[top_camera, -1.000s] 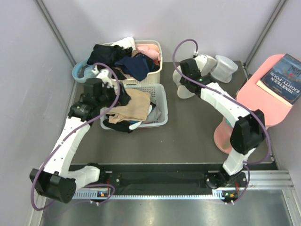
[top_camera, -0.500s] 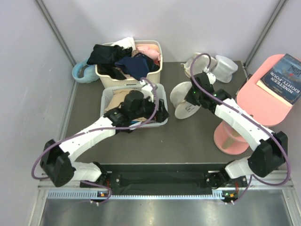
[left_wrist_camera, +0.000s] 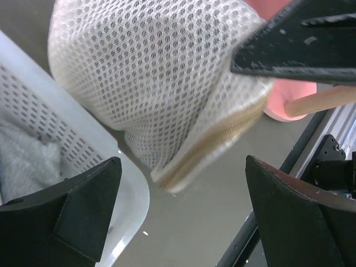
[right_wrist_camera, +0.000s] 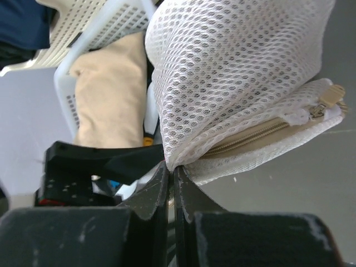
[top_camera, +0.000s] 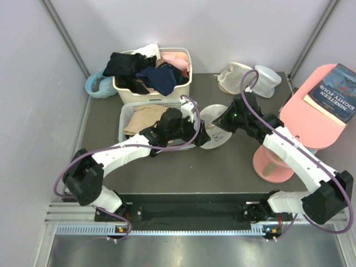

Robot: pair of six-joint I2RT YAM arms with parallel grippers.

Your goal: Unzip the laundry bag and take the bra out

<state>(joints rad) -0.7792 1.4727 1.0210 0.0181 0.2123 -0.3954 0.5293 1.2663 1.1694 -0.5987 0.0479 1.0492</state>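
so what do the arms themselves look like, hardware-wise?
Left arm and right arm: white link shells, black joint housings, a purple cable looped along each. Left gripper and right gripper fingers are matte black, wedge-shaped. No markings readable.

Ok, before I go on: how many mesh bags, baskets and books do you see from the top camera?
Mesh bags: 3 (the laundry bag, slumped beige pouch, whiter round pouch)
Baskets: 2 (cream basket, white basket)
Books: 1 (Nineteen Eighty-Four book)
Total: 6
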